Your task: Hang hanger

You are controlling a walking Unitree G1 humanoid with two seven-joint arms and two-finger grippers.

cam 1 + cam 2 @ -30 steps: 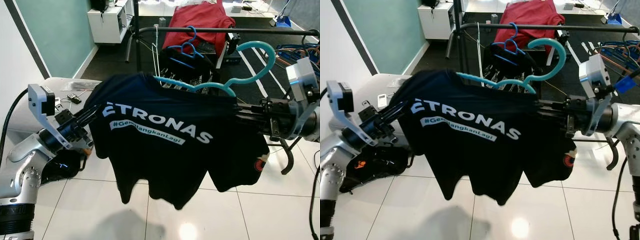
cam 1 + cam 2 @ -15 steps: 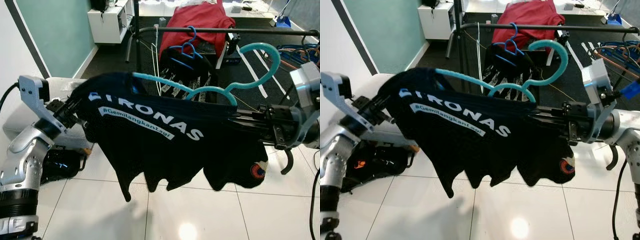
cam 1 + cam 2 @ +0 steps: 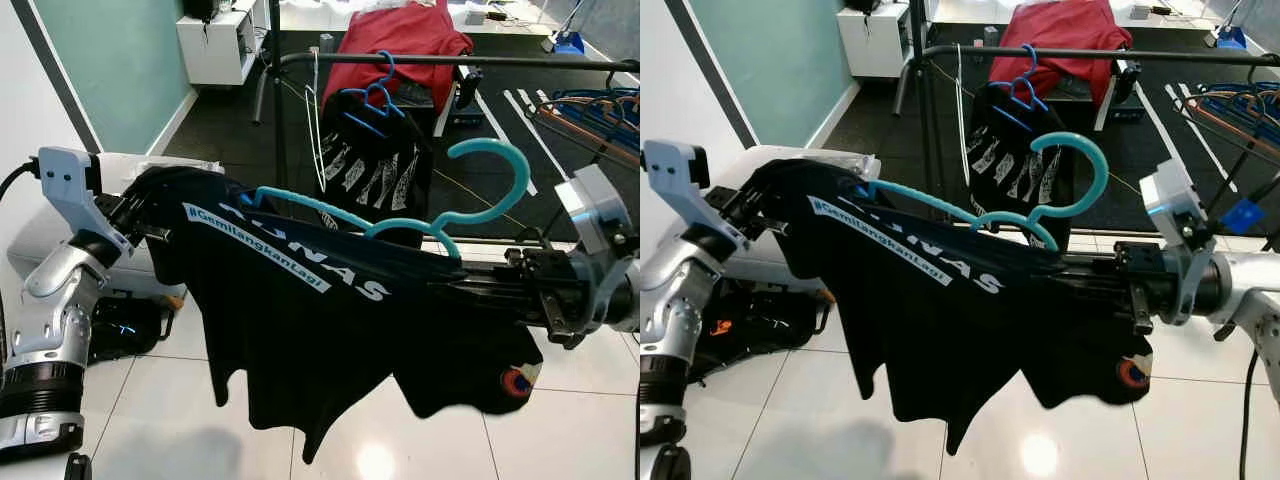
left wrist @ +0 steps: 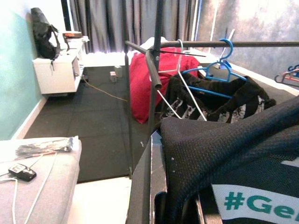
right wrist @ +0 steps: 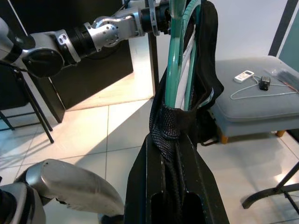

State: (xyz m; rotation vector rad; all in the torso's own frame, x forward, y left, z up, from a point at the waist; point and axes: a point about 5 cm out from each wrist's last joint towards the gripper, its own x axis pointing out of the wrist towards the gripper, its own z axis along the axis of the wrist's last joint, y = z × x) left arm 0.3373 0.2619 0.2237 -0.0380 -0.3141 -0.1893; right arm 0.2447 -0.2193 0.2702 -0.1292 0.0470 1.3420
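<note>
Two grippers at work, both pinched on one black T-shirt (image 3: 300, 340): left gripper (image 3: 140, 212) clamped on the shoulder cloth at the robot's left, right gripper (image 3: 470, 292) clamped on the opposite shoulder, fingers buried in bunched fabric (clearest in the right wrist view, where cloth fills the gap between them). Stretched between them, one teal hanger (image 3: 400, 215) threaded through the shirt, its hook (image 3: 495, 180) standing free above the collar, short of and below the clothes rail (image 3: 450, 62). White lettering and a hashtag strip across the sagging chest. On the rail beyond, one blue hanger (image 3: 375, 95) carrying one dark patterned garment (image 3: 370, 165), plus one white wire hanger (image 3: 315, 120). Behind these, one red cloth (image 3: 400, 35). At the robot's left, one grey cushioned seat (image 4: 42, 186) with a remote (image 4: 21, 173) lying on it.
</note>
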